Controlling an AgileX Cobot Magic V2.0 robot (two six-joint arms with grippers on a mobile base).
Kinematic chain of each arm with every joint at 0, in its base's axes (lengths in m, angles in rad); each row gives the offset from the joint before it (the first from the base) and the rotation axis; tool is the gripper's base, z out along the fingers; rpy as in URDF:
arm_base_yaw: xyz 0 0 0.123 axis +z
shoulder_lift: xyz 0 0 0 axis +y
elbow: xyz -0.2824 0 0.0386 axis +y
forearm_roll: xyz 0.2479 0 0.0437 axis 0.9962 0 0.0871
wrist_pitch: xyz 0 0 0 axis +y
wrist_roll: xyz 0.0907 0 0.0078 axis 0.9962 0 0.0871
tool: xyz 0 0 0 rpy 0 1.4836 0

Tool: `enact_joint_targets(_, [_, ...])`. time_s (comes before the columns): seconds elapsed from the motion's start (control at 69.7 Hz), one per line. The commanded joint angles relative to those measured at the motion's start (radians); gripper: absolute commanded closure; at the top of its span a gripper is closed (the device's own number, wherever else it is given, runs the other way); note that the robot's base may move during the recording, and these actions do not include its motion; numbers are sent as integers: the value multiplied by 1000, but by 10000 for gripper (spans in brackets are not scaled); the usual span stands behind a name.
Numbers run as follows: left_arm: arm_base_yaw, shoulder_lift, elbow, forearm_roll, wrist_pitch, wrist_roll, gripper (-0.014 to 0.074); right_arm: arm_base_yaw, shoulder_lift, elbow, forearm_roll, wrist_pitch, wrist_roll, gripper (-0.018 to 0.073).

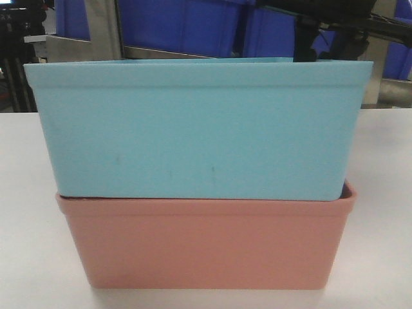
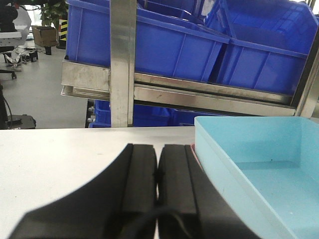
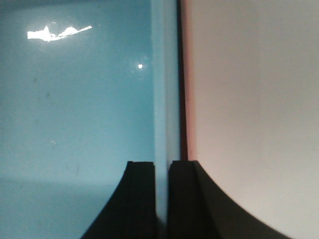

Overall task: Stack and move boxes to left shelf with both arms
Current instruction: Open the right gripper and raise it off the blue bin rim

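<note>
The sky-blue box sits nested in the salmon-pink box on the white counter. The stack's long axis runs side to side across the front view, so it has one short end toward each arm.

The right fingers straddle the blue box's end wall. The pale rim passes up between them, with the box's inside on their left and a thin strip of pink rim and then bare counter on their right. They look clamped on that wall.

The left fingers are pressed together with nothing between them. They stand outside the stack — the blue box's near corner and wall lie just to their right and a little ahead, and a sliver of pink shows at the corner's foot.

So the stacking looks done and only one end is held. In my judgement the next move depends on that sideways offset: the left fingers must part and shift right until one goes inside the wall and one outside, before any two-arm lift.

Beyond them stands a metal rack of dark blue bins.
</note>
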Motion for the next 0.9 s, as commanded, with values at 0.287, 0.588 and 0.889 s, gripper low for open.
enact_joint_targets(0.287, [2,3,-27,-3,-86,2,608,-5,-54,-25,40,-126,-33,505])
enact_joint_targets(0.588, [2,3,-27,-3,-86,2,608,-6,-54,-25,39,-135,-33,505])
enact_joint_targets(0.889, [2,3,-27,-3,-86,2,608,-6,-54,33,40,-152,-33,505])
